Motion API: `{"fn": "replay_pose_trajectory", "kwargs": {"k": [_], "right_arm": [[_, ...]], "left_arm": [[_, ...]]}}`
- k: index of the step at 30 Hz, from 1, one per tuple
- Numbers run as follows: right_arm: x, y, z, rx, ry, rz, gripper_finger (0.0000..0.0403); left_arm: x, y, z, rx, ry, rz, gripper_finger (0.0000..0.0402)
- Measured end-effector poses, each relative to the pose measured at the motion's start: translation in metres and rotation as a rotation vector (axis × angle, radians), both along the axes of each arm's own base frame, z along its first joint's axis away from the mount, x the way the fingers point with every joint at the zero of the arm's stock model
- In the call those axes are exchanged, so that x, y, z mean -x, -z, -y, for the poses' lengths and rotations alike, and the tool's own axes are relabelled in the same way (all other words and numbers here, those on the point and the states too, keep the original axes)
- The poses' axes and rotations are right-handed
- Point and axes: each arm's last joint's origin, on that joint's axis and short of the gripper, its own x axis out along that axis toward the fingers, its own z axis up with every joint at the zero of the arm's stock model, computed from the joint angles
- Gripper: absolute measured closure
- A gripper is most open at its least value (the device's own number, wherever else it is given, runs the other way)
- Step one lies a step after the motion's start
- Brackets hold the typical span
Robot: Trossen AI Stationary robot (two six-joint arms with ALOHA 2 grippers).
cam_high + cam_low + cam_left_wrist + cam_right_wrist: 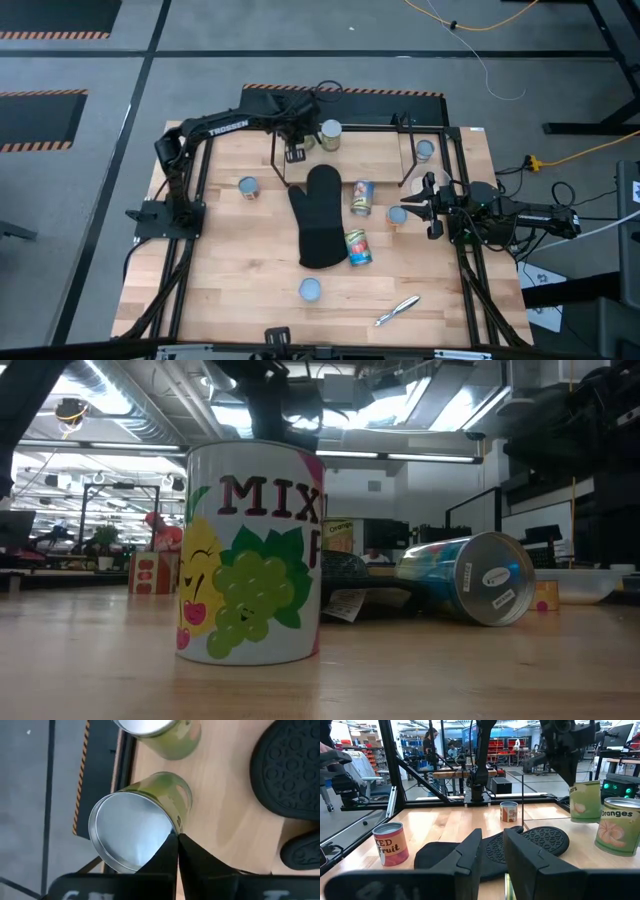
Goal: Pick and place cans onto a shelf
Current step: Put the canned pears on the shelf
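My left gripper [299, 133] reaches to the far side of the table, over the left end of the shelf [410, 160], and is shut on a green-labelled can [142, 817]. This can also shows in the right wrist view [585, 800], beside an "Oranges" can [620, 827]. A second can [330, 135] stands next to the held one, and another [425, 150] at the shelf's right end. My right gripper [412, 207] hovers open and empty at the table's right, next to an upright can [397, 215]. My left gripper pinches the top rim [172, 831] of the green-labelled can between its two fingers, at one spot on the rim's edge. The fingers come from above, pointing down. The can hangs upright below them; I cannot tell whether its bottom rests on the wooden board.
A black oven mitt [320, 215] lies mid-table. Two cans lie on their sides beside it [362, 197] [358, 247]. Upright cans stand at the left [248, 187] and near edge [311, 290]. A silvery pen-like item [397, 310] lies near the front.
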Motion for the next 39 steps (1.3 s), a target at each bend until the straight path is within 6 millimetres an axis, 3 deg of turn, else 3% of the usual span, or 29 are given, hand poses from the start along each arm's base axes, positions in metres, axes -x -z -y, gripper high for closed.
{"fn": "replay_pose_trajectory", "kwargs": {"k": [39], "right_arm": [[0.000,0.000,0.000,0.000,-0.001,0.000,0.0319]], "left_arm": [[-0.006,0.016,-0.007,0.007,-0.012,-0.040,0.0401]]}}
